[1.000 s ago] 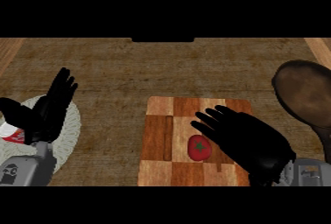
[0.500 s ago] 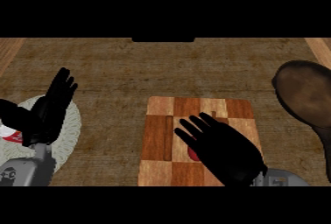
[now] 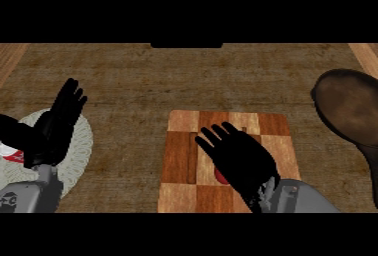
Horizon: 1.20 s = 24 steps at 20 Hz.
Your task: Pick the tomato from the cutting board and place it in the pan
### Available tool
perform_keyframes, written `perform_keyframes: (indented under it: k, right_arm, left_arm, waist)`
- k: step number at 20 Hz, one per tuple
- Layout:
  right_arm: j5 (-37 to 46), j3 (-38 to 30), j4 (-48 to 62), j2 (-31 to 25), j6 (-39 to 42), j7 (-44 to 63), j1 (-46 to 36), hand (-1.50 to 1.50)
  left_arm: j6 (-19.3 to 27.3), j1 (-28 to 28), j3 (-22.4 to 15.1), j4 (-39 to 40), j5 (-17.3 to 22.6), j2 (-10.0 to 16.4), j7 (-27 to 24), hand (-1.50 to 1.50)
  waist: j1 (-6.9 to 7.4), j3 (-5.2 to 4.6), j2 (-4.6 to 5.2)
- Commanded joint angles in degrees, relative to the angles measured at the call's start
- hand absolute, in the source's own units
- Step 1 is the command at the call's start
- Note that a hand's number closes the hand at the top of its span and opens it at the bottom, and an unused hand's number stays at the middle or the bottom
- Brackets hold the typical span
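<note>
A checkered wooden cutting board (image 3: 184,150) lies in the middle of the counter. My right hand (image 3: 238,159) is spread flat over it with straight fingers, covering the tomato (image 3: 220,176); only a thin red sliver shows at the hand's left edge. The dark round pan (image 3: 353,109) sits at the far right, its handle running down toward the lower right corner. My left hand (image 3: 57,122) rests open at the left, fingers pointing up, over a pale plate.
The pale round plate (image 3: 77,150) lies at the left edge under the left forearm, with a small red-and-white object (image 3: 10,154) at its left. Bare brown counter stretches across the back and between plate and board.
My right hand has slid left and down over the board, so the tomato went from plainly visible to almost hidden under it. The left hand has not moved.
</note>
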Motion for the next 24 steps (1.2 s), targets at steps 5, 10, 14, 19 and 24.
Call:
perform_keyframes:
  k: [5, 10, 14, 19, 24]
  right_arm:
    - [6.60, 1.94, 6.97, 1.23, -3.71, -5.60, 2.49, -1.50]
    - [10.51, 1.56, 10.55, 3.61, -4.79, -8.53, 2.66, -1.50]
    - [11.82, -0.56, 12.79, 4.05, -9.57, -12.33, 4.45, -1.50]
    - [13.94, -1.36, 19.34, 4.46, -12.33, -16.77, 4.83, -1.50]
    - [16.01, -2.32, 28.85, 8.36, -15.58, -21.74, -1.18, 1.50]
  left_arm:
    - [-3.68, 1.72, 2.51, -1.96, 0.47, 1.48, -0.02, 0.00]
    - [-1.45, -1.43, 1.51, 1.00, -1.53, -2.12, 0.71, 0.00]
    - [-1.89, 1.31, 1.12, -0.15, -3.42, -2.57, -1.44, 0.00]
    - [-1.08, -0.03, 0.43, 1.30, -4.45, -4.59, -1.05, 0.00]
    - [-2.80, 0.01, 2.90, -4.18, -1.61, -2.27, 4.70, 0.00]
  waist:
    - [0.12, 0.00, -0.02]
    - [-0.04, 0.00, -0.01]
    - [-0.02, 0.00, -0.01]
    - [-0.03, 0.01, 0.04]
    - [0.31, 0.01, 0.03]
